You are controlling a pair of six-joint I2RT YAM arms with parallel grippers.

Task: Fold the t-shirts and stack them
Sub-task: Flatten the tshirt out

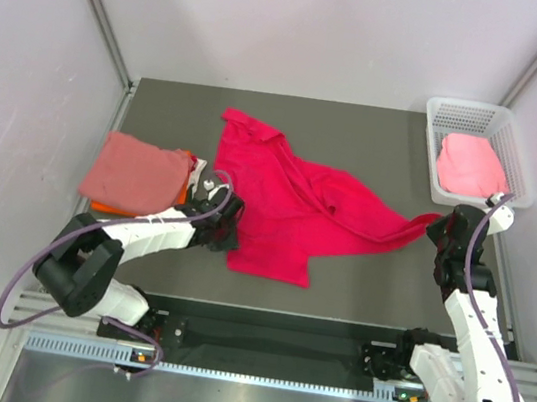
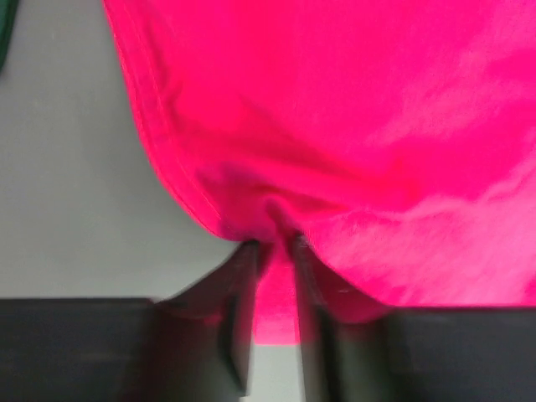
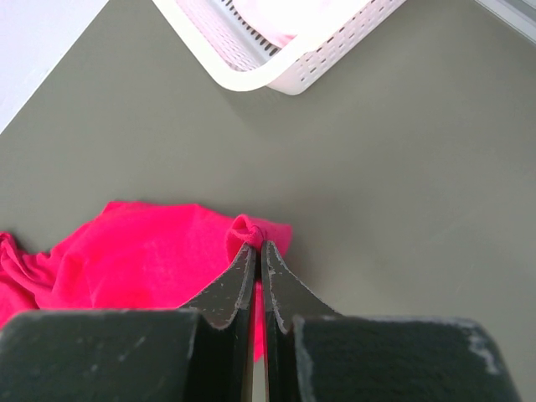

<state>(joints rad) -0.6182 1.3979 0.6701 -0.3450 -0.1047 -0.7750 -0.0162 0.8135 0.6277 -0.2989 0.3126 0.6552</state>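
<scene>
At centre a spread t-shirt [image 1: 287,209], folded stack [image 1: 136,176] left, basket [image 1: 468,115] far right.

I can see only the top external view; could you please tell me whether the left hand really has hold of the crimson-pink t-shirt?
Observer: Not yet; the left wrist view shows the left hand still closing on a fold at the edge of the crimson-pink t-shirt.
Operator: Thank you, and the right hand?
Observer: Its wrist view shows the right hand shut on a bunched tip of the same shirt.
Operator: Does that tip touch the basket?
Observer: No; bare table separates it from the white mesh basket.
</scene>
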